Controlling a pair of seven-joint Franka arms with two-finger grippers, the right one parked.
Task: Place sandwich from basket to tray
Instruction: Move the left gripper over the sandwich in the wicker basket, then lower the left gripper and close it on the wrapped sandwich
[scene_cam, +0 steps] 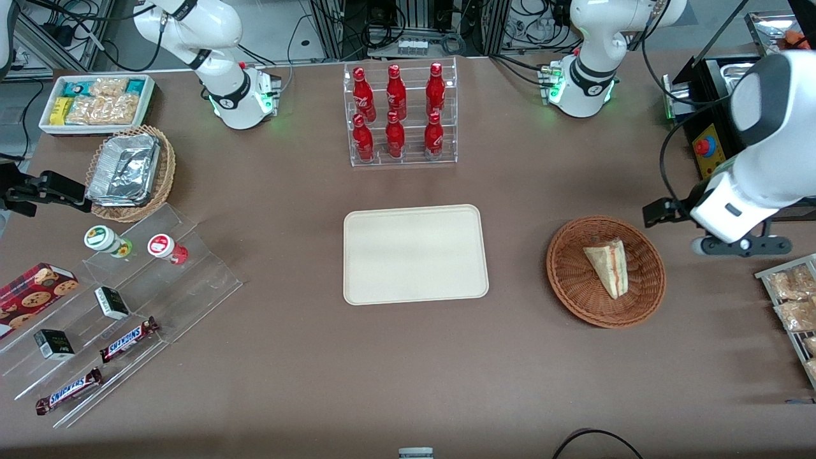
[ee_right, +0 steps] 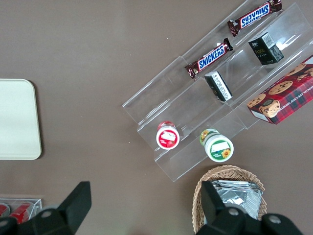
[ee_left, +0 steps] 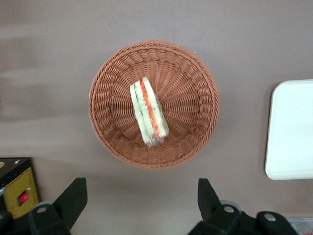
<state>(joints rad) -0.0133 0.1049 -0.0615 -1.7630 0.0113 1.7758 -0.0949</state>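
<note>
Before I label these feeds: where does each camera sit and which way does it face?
Front view: high, facing both arms, looking down on the table; tray in the middle, basket with sandwich, the gripper beside the basket.
Left wrist view: straight down on the basket and sandwich, open fingers showing.
Right wrist view: straight down on the snack rack, parked fingers showing.
Shared: the tray edge shows in both wrist views.

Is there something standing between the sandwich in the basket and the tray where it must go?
Nothing visible does. The sandwich lies alone in the basket, and only bare table separates the basket from the empty tray. The open gripper hovers above the basket with nothing between it and the sandwich.
</note>
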